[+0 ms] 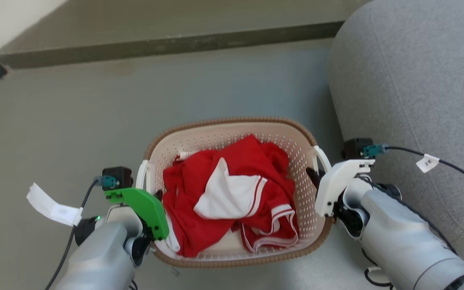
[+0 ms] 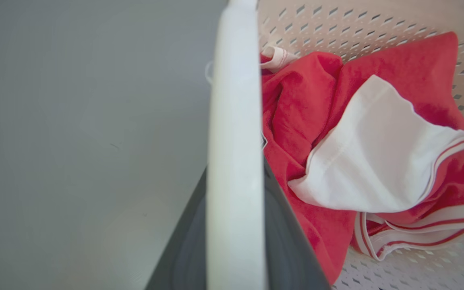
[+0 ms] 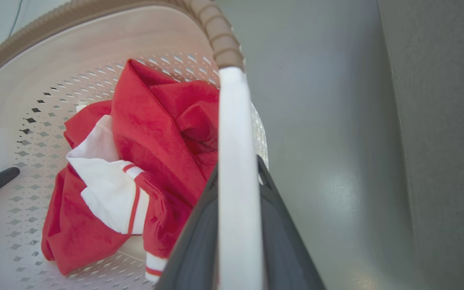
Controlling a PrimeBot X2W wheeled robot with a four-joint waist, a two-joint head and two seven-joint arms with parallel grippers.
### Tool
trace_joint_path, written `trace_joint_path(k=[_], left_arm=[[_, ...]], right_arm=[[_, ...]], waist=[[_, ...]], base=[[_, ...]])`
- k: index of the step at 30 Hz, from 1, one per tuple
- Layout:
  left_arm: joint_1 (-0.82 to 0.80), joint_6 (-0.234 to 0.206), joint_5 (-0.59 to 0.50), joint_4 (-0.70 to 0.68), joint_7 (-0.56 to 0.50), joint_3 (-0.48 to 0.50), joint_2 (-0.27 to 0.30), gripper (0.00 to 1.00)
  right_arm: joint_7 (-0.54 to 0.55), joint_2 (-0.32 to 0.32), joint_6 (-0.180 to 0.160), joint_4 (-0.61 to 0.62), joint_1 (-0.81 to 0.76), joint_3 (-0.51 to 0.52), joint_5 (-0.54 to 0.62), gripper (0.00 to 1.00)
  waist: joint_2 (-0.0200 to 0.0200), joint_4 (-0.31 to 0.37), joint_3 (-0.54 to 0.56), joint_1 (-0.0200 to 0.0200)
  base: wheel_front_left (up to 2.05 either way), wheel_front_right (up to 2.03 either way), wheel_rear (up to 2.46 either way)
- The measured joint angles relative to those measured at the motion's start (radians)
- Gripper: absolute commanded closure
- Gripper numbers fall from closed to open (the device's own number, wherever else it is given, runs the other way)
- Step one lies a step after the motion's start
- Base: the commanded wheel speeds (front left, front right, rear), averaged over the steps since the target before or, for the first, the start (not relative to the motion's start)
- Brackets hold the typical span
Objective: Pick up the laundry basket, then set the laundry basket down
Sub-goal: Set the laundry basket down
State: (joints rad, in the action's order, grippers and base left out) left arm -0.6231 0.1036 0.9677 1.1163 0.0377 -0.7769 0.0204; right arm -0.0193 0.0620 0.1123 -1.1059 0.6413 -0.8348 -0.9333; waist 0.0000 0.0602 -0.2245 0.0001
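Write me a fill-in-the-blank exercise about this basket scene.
1. The laundry basket holds a ___ and white garment.
2. The left gripper and right gripper each straddle a white side ___.
3. The grey upholstered seat stands to the robot's ___ of the basket.
Missing words: red; handle; right.

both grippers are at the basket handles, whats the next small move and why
Probably lower both arms straight down together. The left gripper and right gripper each look closed on a white side handle of the cream-white perforated plastic laundry basket, which holds a crumpled red-and-white garment; an even descent should keep it level.
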Motion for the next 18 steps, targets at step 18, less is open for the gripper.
trace_joint_path(k=[18], left_arm=[[-0.169, -0.003, -0.022, -0.009, 0.104, 0.024, 0.002, 1.00]], right_arm=[[-0.131, 0.025, 0.000, 0.017, 0.162, 0.003, 0.034, 1.00]], waist=[[0.0000, 0.009, -0.253, 0.0001]], base=[[0.00, 0.00, 0.00]])
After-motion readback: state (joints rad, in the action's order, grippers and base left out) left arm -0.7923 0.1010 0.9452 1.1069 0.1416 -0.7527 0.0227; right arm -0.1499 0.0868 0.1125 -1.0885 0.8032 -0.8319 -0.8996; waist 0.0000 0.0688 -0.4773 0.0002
